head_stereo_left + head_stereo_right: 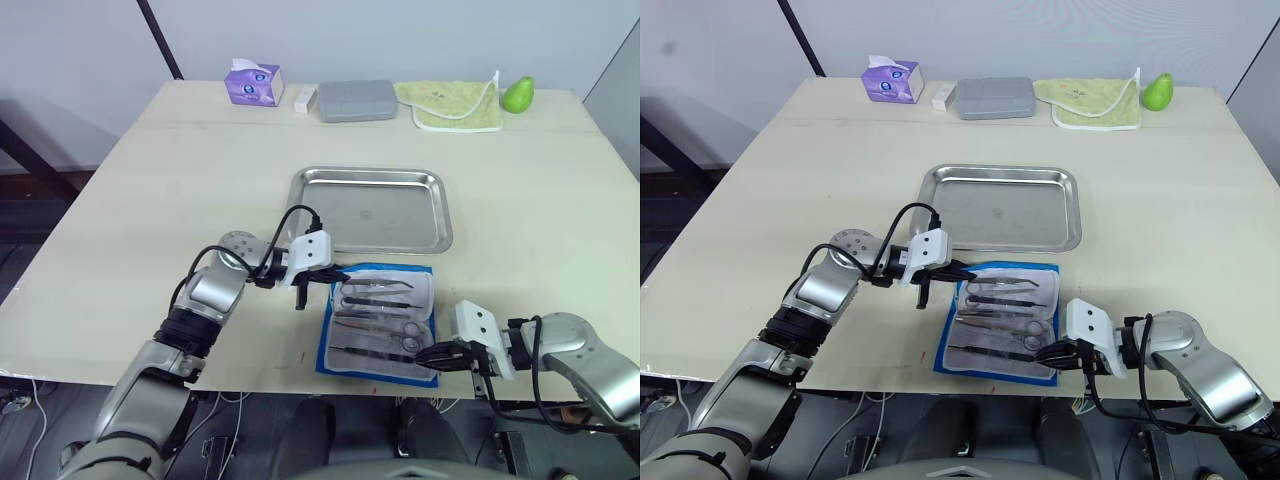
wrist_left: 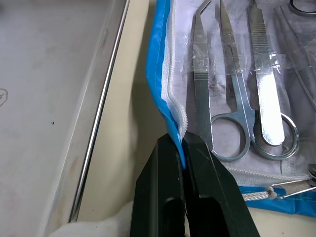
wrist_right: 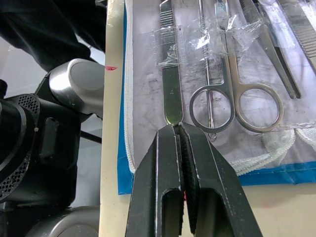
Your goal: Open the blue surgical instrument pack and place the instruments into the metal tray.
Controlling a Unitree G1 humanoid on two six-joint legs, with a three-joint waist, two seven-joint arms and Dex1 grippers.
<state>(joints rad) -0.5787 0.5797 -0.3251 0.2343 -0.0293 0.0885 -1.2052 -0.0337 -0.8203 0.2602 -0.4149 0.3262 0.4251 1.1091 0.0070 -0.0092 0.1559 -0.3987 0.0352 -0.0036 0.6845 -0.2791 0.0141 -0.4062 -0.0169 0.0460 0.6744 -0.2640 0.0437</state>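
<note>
A: Nearest the camera, low in the head view, the right gripper (image 1: 437, 354) sits at the pack's (image 1: 330, 345) lower right corner. State?

B: Right wrist view: fingers pressed together on the flat end of one instrument (image 3: 171, 94), a straight handle lying taped to the grey-white lining. Ring-handled scissors (image 3: 247, 96) lie just beside it. The head view cannot resolve that contact.

A: Left gripper (image 1: 318, 275)?

B: At the pack's upper left corner in the head view. Left wrist view shows the fingers (image 2: 158, 192) closed on the blue edge of the pack (image 2: 159, 89), lifting it slightly; the zip (image 2: 174, 103) runs along that edge.

A: Pack position?

B: Open, lower centre of the head view, between the two grippers, instruments (image 1: 375, 320) in a row inside.

A: Tray (image 1: 370, 177)?

B: Centre frame, just above the pack, nothing in it. Its rim (image 2: 96, 123) passes just beside the left fingers in the wrist view.
</note>
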